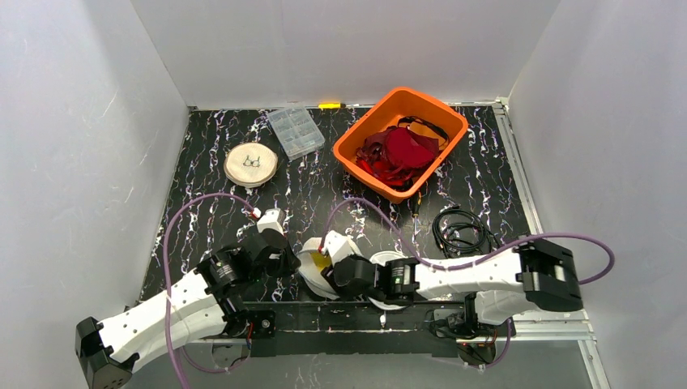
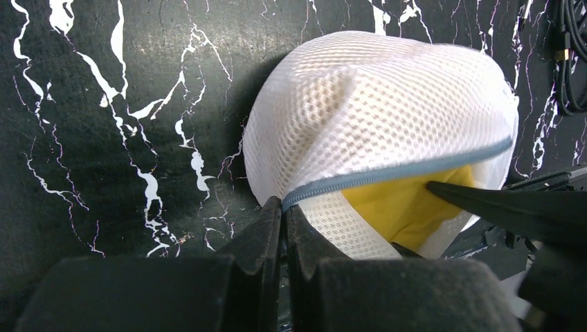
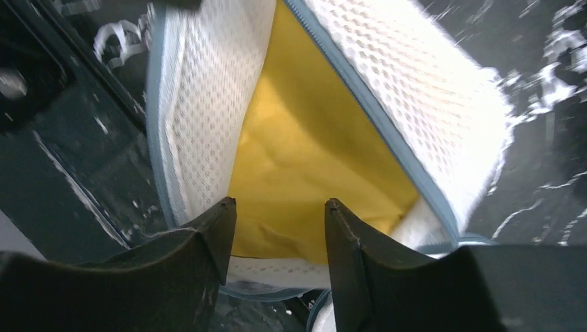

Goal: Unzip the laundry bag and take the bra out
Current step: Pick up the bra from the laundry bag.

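The white mesh laundry bag (image 1: 310,274) lies at the near edge between my two arms, its grey-blue zipper (image 2: 394,173) undone and the mouth gaping. A yellow bra (image 3: 311,152) shows inside, still within the mesh. My left gripper (image 2: 284,207) is shut on the laundry bag (image 2: 374,111), pinching the edge where the zipper ends. My right gripper (image 3: 280,204) is open at the bag's mouth, one finger on each side of the yellow bra (image 2: 408,204), without clamping it. One right fingertip (image 2: 484,200) reaches into the opening.
An orange bin (image 1: 369,119) holding red garments (image 1: 401,150) stands at the back right. A clear plastic box (image 1: 295,131) and a round wooden disc (image 1: 251,164) sit at the back left. A coiled black cable (image 1: 462,229) lies right of the bag.
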Controlling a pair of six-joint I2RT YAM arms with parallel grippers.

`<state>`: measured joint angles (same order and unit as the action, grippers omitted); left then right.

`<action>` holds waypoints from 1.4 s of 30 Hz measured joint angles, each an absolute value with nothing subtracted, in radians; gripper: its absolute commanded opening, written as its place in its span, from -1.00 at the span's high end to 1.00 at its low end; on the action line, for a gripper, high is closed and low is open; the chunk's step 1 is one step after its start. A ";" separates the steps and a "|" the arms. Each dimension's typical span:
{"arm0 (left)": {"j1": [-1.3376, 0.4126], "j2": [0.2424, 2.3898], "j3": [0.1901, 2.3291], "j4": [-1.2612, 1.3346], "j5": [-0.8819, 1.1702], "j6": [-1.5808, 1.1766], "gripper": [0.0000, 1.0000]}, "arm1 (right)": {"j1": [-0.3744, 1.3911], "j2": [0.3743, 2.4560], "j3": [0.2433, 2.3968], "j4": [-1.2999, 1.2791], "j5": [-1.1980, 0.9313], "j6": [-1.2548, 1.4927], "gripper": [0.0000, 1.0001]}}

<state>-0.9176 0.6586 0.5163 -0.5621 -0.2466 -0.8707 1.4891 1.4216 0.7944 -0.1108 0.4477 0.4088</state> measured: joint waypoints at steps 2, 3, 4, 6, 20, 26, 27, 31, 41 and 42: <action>-0.918 0.658 0.516 -0.562 -0.247 -0.870 1.00 | 1.489 1.370 0.791 -0.103 0.490 0.421 -0.22; -0.918 0.657 0.516 -0.562 -0.246 -0.867 1.00 | 1.489 1.340 0.790 -0.096 0.513 0.426 -0.23; -0.918 0.657 0.516 -0.561 -0.246 -0.866 1.00 | 1.489 1.316 0.790 -0.087 0.537 0.431 -0.24; -0.918 0.658 0.516 -0.561 -0.243 -0.863 1.00 | 1.484 1.289 0.792 -0.068 0.577 0.437 -0.26; -0.918 0.729 0.517 -0.512 -0.200 -0.851 1.00 | 1.390 1.411 0.812 -0.055 0.658 0.494 -0.57; -0.918 0.753 0.517 -0.484 -0.185 -0.848 1.00 | 1.364 1.411 0.812 -0.055 0.652 0.503 -0.57; -0.918 0.754 0.517 -0.478 -0.183 -0.848 1.00 | 1.361 1.412 0.812 -0.055 0.649 0.506 -0.57; -0.918 0.757 0.517 -0.469 -0.176 -0.848 1.00 | 1.353 1.411 0.808 -0.041 0.625 0.517 -0.57; -0.918 0.775 0.517 -0.447 -0.168 -0.849 1.00 | 1.348 1.456 0.809 -0.031 0.550 0.527 -0.57; -0.918 0.778 0.517 -0.445 -0.167 -0.849 1.00 | 1.347 1.457 0.809 -0.034 0.551 0.532 -0.58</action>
